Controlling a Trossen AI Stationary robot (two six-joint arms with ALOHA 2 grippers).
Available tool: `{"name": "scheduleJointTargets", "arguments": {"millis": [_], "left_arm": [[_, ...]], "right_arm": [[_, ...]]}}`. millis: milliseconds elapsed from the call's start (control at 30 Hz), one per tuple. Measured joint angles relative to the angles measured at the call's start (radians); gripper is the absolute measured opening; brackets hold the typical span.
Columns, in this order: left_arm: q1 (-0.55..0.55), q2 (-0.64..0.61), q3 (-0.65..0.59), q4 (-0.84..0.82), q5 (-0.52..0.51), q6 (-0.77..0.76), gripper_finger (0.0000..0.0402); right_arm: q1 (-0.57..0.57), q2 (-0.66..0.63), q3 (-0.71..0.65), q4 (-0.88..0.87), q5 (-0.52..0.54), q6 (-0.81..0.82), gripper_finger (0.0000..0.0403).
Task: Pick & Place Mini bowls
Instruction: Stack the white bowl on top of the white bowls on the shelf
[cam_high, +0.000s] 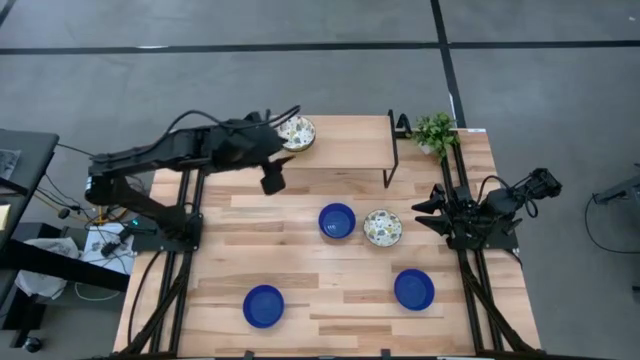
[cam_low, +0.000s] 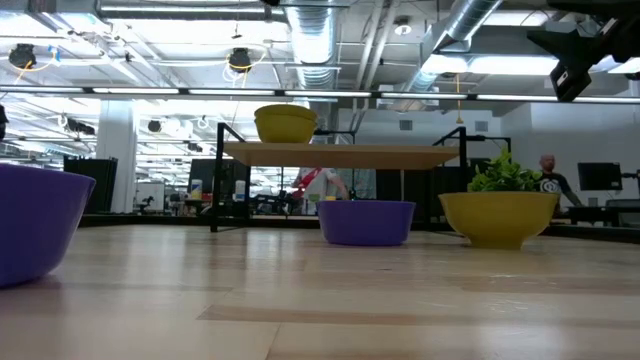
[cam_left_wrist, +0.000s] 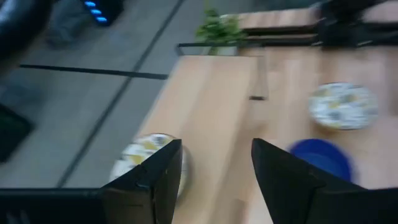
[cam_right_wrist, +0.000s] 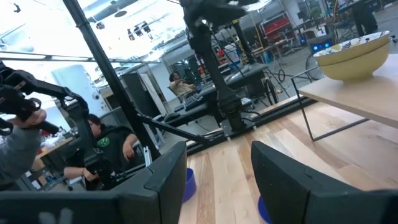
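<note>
Patterned mini bowls (cam_high: 297, 132) sit stacked on the left end of the raised shelf (cam_high: 350, 143) at the counter's (cam_high: 330, 280) far edge — low view shows two nested rims there. A third patterned bowl (cam_high: 383, 227) is on the counter near centre, just beside a blue bowl (cam_high: 337, 221) on its left, apart by a small gap. Two more blue bowls lie nearer the front edge: one front-left (cam_high: 263, 305), one front-right (cam_high: 414, 289), well apart. Potted plant (cam_high: 434, 131) stands at the shelf's right end. Left end effector (cam_high: 273, 178) hangs above the counter just in front of the shelf, near the stacked bowls, fingers spread, holding nothing — left wrist view shows the gap btwn both fingers w/ a patterned bowl beside one. Right end effector (cam_high: 425, 212) waits at the counter's right edge, near the centre patterned bowl, fingers apart, empty. People visible in the room behind, in right wrist view.
</note>
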Motion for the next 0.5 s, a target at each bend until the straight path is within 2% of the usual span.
{"name": "scheduleJointTargets", "arguments": {"millis": [267, 500], "left_arm": [[-0.049, -0.072, 0.0, -0.039, 0.196, -0.132, 0.0192], [-0.079, -0.104, 0.0, -0.104, 0.254, -0.187, 0.0192]], "right_arm": [[0.0, 0.0, 0.0, 0.005, 0.0, 0.0, 0.0169], [-0.009, 0.0, 0.0, 0.058, 0.006, 0.0, 0.0169]]}}
